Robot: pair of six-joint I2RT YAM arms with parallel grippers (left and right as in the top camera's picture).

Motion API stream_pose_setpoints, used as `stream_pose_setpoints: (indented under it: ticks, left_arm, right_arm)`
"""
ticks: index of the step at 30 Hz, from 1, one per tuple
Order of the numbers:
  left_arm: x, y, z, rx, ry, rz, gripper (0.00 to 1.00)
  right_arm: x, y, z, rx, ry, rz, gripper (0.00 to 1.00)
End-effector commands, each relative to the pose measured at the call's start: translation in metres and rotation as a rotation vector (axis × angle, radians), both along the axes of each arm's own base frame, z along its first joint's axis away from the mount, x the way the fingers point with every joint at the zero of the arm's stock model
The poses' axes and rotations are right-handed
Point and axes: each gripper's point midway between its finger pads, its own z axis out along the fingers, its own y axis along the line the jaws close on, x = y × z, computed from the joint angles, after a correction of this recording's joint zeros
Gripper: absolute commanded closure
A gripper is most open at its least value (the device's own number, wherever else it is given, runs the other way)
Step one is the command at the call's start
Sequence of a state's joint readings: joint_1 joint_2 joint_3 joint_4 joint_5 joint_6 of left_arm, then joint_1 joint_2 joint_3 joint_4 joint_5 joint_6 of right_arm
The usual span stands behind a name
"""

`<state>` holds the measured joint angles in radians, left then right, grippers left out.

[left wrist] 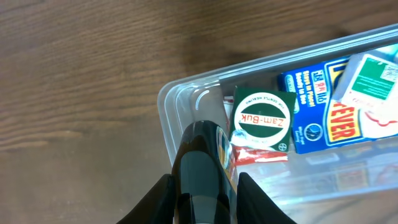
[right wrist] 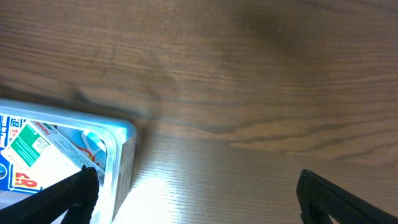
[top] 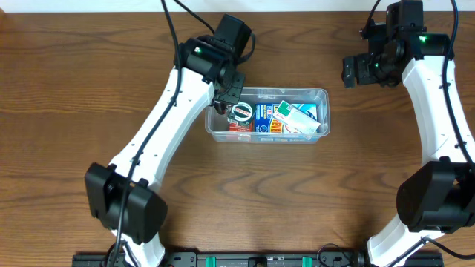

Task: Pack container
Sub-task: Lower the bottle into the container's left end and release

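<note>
The clear container (top: 267, 139) stands mid-table and holds a square green-and-white Zam-Buk box (top: 241, 113), a blue box (top: 265, 119), a white-and-green package (top: 297, 119) and a red packet. My left gripper (top: 226, 96) is over the container's left end. In the left wrist view it (left wrist: 202, 186) is shut on a dark glossy object (left wrist: 200, 155), just above the container's corner (left wrist: 171, 118) and next to the Zam-Buk box. My right gripper (top: 352, 72) is open and empty to the right of the container; its wrist view (right wrist: 199, 199) shows the container's right end (right wrist: 121, 155).
Bare brown wood table surrounds the container on all sides. Both arm bases stand at the front edge, left and right.
</note>
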<state>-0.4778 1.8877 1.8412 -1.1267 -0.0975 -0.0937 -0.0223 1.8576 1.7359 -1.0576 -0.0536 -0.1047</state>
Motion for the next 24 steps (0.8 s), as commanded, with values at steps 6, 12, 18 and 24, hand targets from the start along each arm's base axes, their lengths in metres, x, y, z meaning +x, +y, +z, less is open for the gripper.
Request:
stream_pose_setpoints:
  ticks: [6, 12, 18, 24]
  left_arm:
    - [0.015, 0.008, -0.027, 0.099, 0.019, -0.031, 0.71]
    - [0.020, 0.010, -0.043, 0.118, 0.044, -0.024, 0.71]
    - [0.020, 0.010, -0.065, 0.139, 0.092, -0.026, 0.76]
    - [0.015, 0.002, -0.069, 0.088, 0.122, -0.022, 0.75]
  right_arm:
    - [0.000, -0.002, 0.003, 0.004, -0.005, -0.018, 0.01]
    - [0.000, -0.002, 0.003, 0.004, -0.005, -0.018, 0.01]
    - [0.000, -0.002, 0.003, 0.004, -0.005, -0.018, 0.01]
    - [0.000, -0.002, 0.003, 0.004, -0.005, -0.018, 0.01]
